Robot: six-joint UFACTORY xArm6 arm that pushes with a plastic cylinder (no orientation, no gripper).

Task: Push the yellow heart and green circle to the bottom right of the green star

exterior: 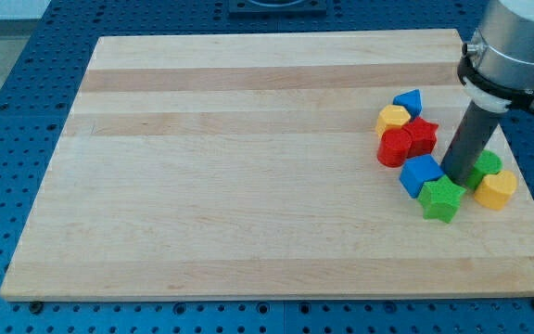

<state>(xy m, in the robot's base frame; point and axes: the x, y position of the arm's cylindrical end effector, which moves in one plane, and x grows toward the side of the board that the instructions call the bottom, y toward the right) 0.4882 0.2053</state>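
The green star (441,199) lies near the view's right, toward the bottom. The yellow heart (496,189) lies to its right, slightly higher. The green circle (487,166) sits just above the yellow heart, partly hidden by my rod. My tip (454,180) rests on the board just above the green star, between the blue block (420,173) on its left and the green circle on its right.
A red cylinder (395,147) and a red block (422,135) sit above the blue block. A yellow block (393,118) and a blue triangular block (408,101) lie above those. The wooden board (248,167) ends close to the yellow heart's right.
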